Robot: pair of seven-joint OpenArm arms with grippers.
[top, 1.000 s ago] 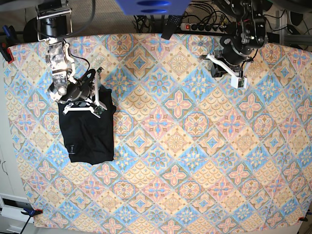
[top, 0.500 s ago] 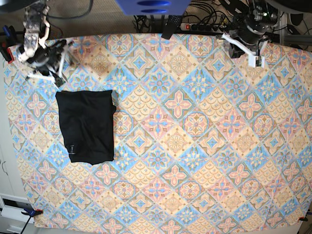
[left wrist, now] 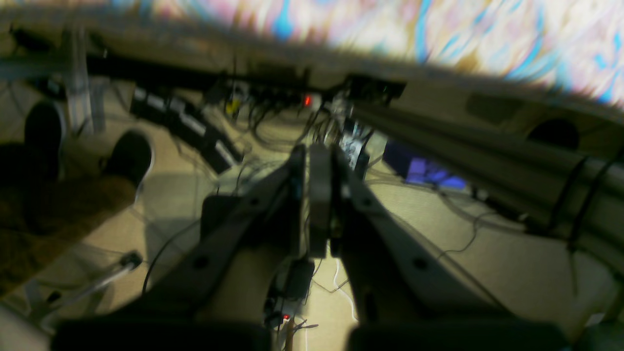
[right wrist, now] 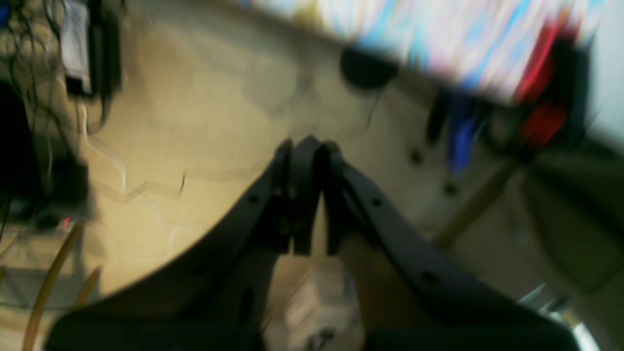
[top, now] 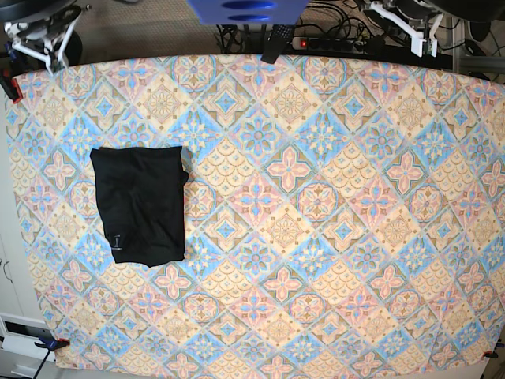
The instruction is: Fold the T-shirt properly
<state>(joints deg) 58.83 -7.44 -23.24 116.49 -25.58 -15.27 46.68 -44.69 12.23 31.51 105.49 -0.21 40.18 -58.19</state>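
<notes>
The black T-shirt [top: 140, 204] lies folded into a compact rectangle on the left part of the patterned table, with a tiny pale mark near its lower left. No gripper touches it. My right gripper [top: 35, 43] is at the top left corner, beyond the table's far edge; the right wrist view shows its fingers [right wrist: 304, 195] shut and empty over the floor. My left gripper [top: 414, 28] is at the top right, also off the table; the left wrist view shows its fingers [left wrist: 317, 195] shut and empty.
The table wears a cloth [top: 316, 221] of blue, pink and yellow tiles. A power strip [top: 331, 43] and cables lie beyond the far edge. A red clamp [top: 9, 85] grips the left edge. The wrist views are blurred and show floor, cables and table legs.
Both arms have drawn back from the table toward the far corners. The right arm has moved up and away from the shirt's top edge. The shirt has stayed still.
</notes>
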